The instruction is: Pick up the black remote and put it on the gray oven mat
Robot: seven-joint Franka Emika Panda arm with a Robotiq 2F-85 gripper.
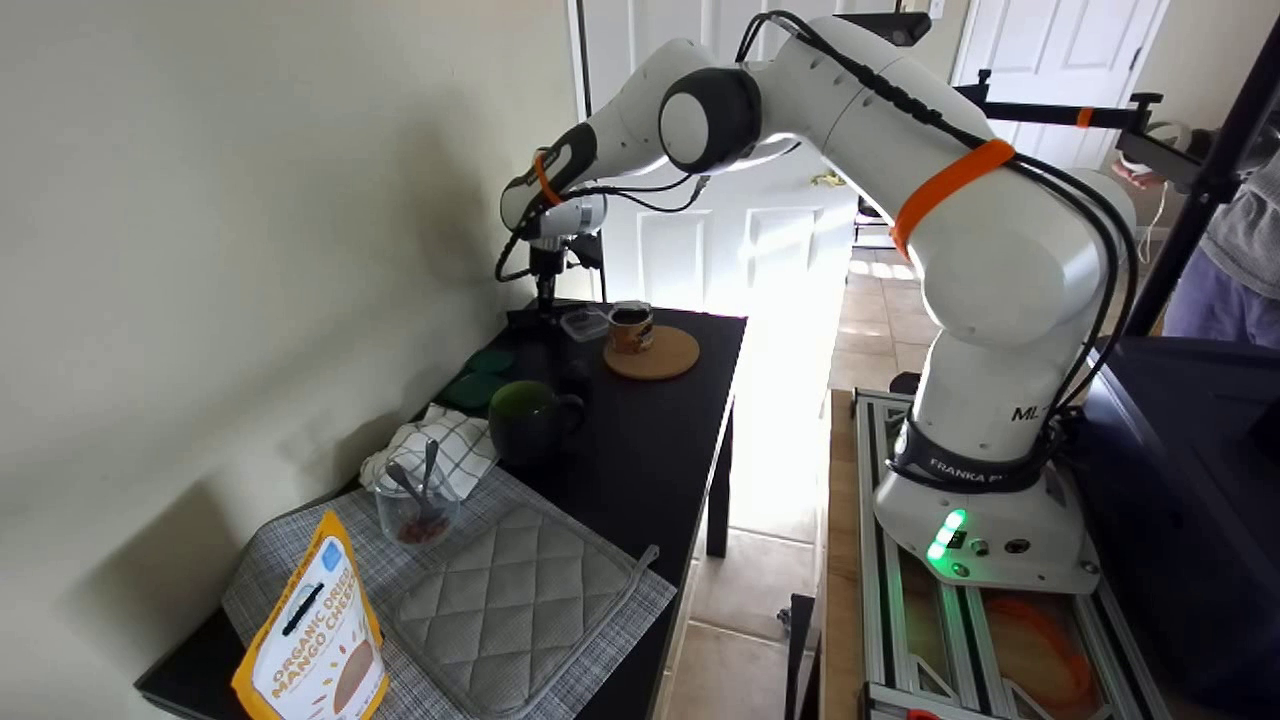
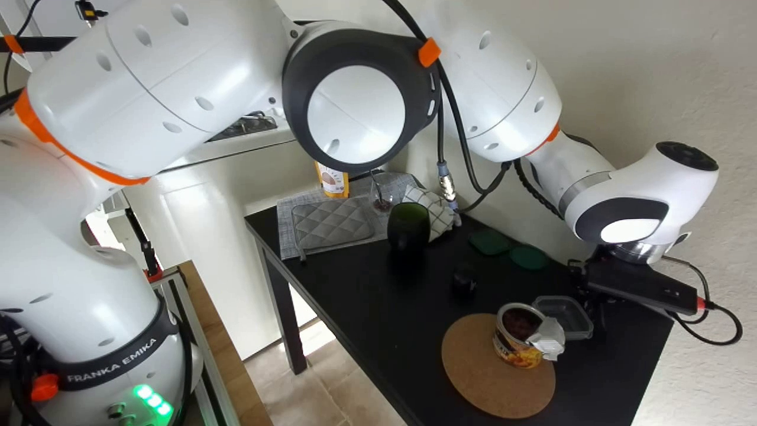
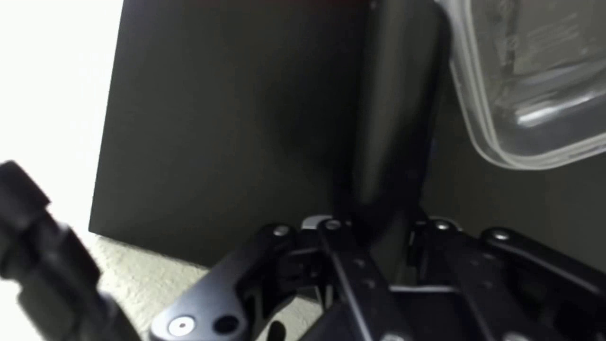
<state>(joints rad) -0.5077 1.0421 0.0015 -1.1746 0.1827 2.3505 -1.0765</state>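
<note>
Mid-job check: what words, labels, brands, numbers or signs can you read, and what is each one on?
"FRANKA EMIKA": white arm, on its dark collar.
"ML": white arm, above the dark collar; what follows is unclear.
"ORGANIC DRIED MANGO CHEE...": orange bag; last letters unclear.
Too small or blurred: print on the can, the bag's blue badge, faint marks on the clear container.
No text can be made out on the black remote.

The remote (image 3: 402, 94) is black, like the bench (image 1: 640, 470). Diamond quilting patterns the gray oven mat (image 1: 520, 600); the placemat (image 1: 275, 552) is mottled gray. Dark lines check the white cloth (image 1: 460, 440). The mug (image 1: 525, 442) is dark outside, green inside, the round board (image 2: 473, 373) tan, the dried-mango pouch (image 1: 320, 640) yellow-orange around a white panel.
</note>
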